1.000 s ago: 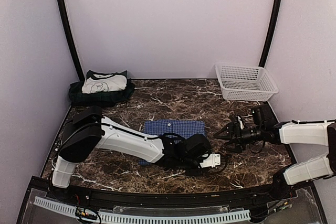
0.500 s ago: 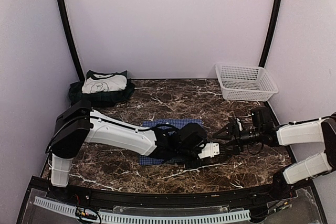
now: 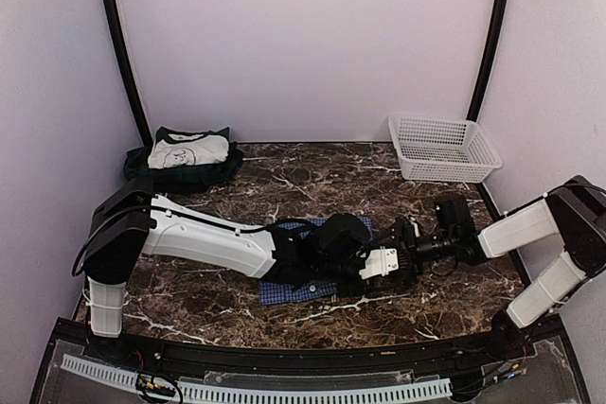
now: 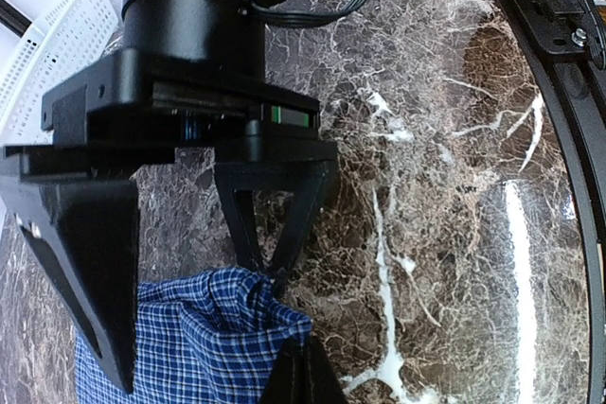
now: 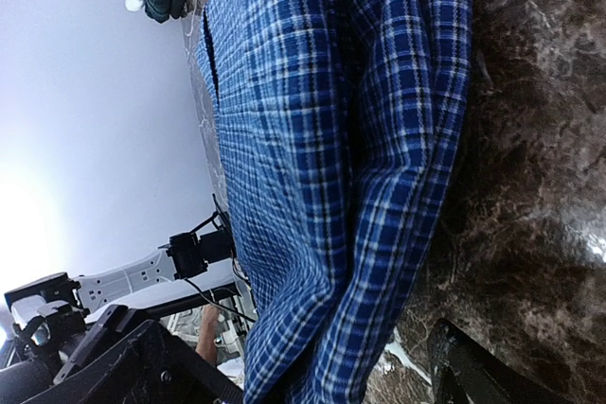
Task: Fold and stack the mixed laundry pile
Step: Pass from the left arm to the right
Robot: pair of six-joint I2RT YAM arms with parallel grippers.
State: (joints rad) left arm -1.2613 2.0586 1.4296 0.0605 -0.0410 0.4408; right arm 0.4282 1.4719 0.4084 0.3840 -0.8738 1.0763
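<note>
The blue-and-white check shirt lies mid-table, mostly under my left arm. My left gripper is at its right end. In the left wrist view its tips are closed on a corner of the shirt. My right gripper meets it from the right and is open. Its fingers stand either side of the bunched shirt edge. A white garment with dark green parts lies on a dark green plaid one at the back left.
A white lattice basket stands at the back right by the wall. The two grippers are close together right of the table's middle. The dark marble table ends in a black rail at the front.
My left arm has risen over the shirt. My right gripper has moved left up to it. The shirt is now bunched and shifted toward the front.
</note>
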